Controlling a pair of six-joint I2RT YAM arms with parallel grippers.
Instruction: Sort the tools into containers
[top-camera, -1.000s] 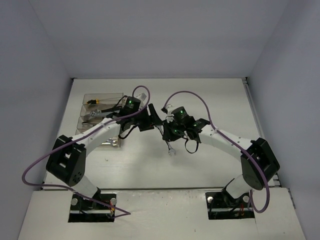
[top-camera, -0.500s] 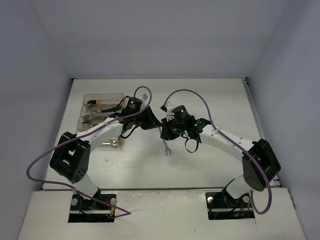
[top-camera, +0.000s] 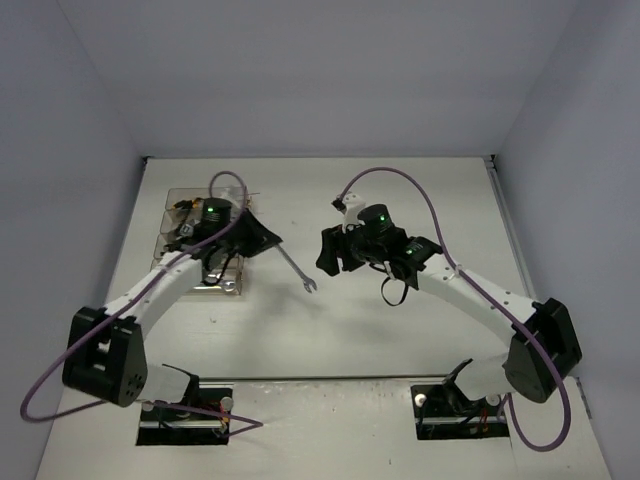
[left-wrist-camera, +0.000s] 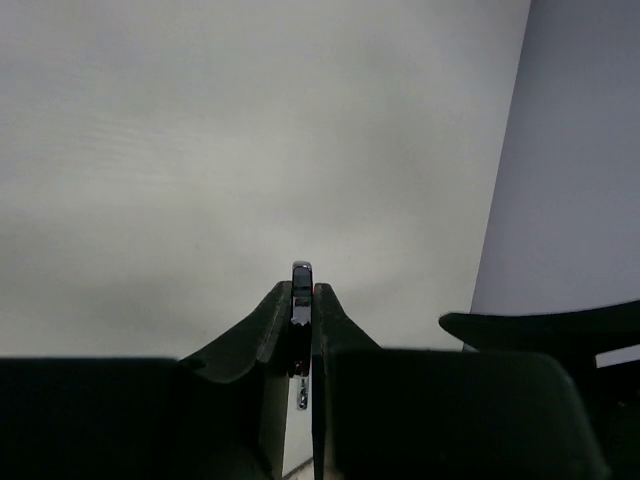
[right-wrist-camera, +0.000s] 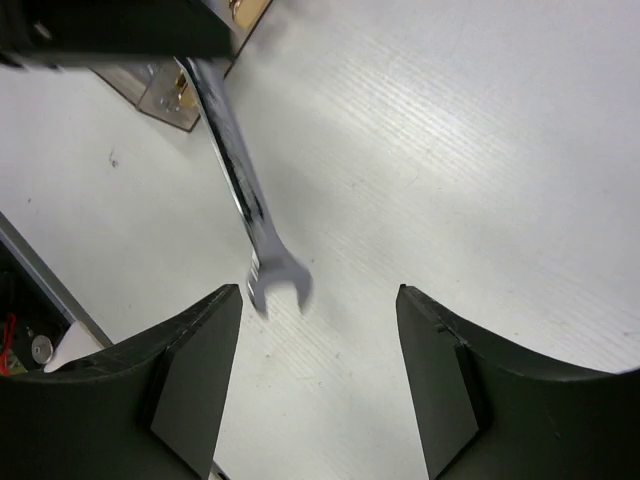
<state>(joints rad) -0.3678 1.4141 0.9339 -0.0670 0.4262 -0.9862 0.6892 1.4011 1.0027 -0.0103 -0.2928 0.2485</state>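
A silver wrench (top-camera: 296, 270) hangs above the table, and my left gripper (top-camera: 268, 241) is shut on its upper end. In the left wrist view the wrench's edge (left-wrist-camera: 301, 285) stands pinched between the two dark fingers. The wrench's open end (right-wrist-camera: 274, 281) points down and shows blurred in the right wrist view, just beyond my right gripper (right-wrist-camera: 320, 300). That right gripper (top-camera: 325, 256) is open, holds nothing, and is apart from the wrench. The clear containers (top-camera: 205, 189) lie in a row at the left, under my left arm, with tools inside, partly hidden.
A yellow-black handled tool (top-camera: 185, 205) lies in a far bin and another wrench (top-camera: 230, 288) in the nearest one. A corner of the bins (right-wrist-camera: 165, 92) shows in the right wrist view. White walls close the table on three sides.
The right gripper opened and let go of the wrench. The left gripper shut on it and carried it left towards the containers, and the two arms drew apart.
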